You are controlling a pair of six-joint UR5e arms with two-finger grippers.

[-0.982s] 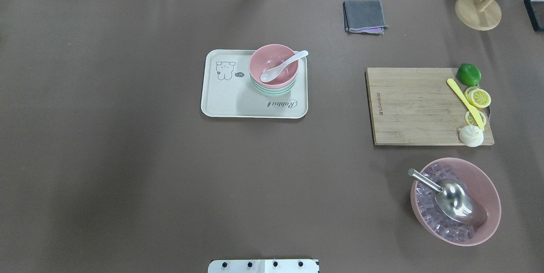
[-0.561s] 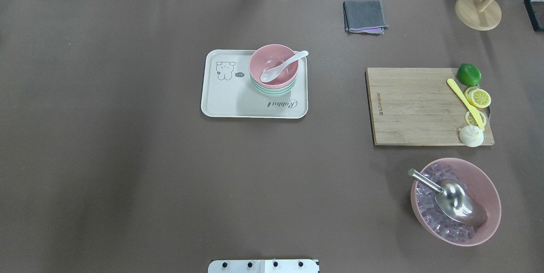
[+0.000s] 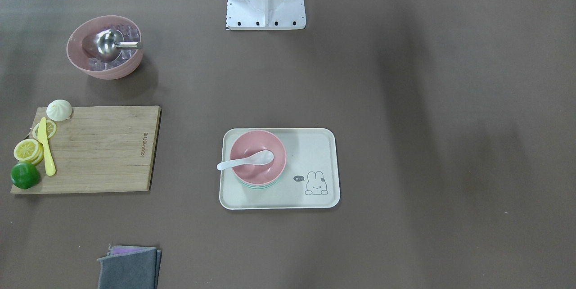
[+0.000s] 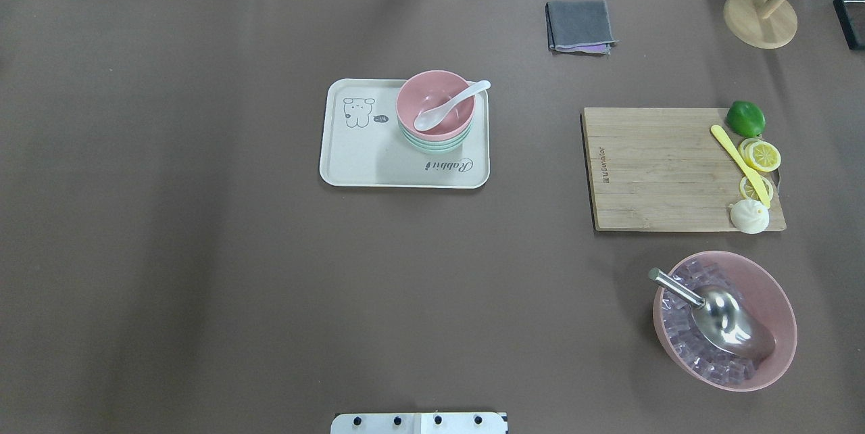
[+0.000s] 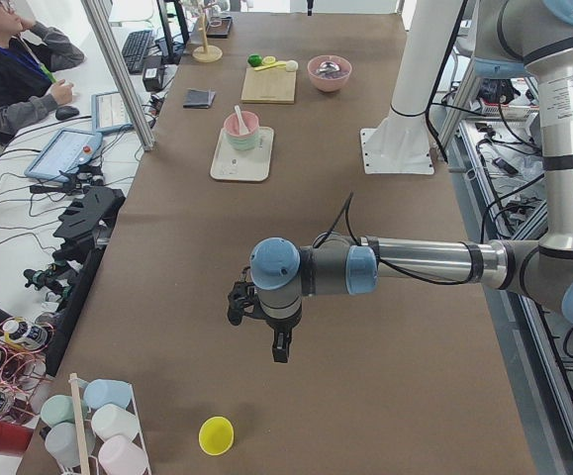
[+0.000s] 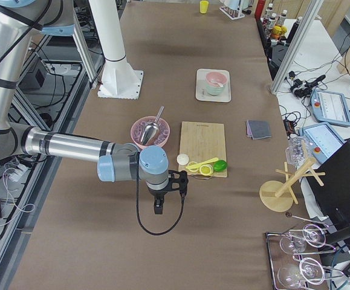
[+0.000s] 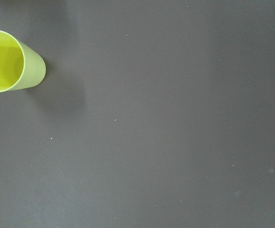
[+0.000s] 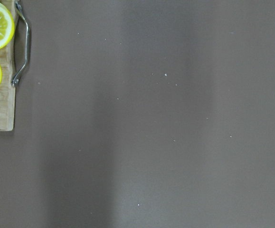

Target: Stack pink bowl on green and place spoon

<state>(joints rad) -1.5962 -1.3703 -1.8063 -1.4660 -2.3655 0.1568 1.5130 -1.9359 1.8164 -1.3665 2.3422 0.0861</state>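
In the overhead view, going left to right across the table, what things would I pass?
Tray carrying the pink bowl and spoon → grey cloth → cutting board → wooden stand.

Over the last 1 second nothing on the table (image 4: 203,251) has moved (overhead view only).

We see soft, even light, faint shadow bands across the table (image 4: 203,251), and glare on the scoop (image 4: 730,326) at 4 o'clock.
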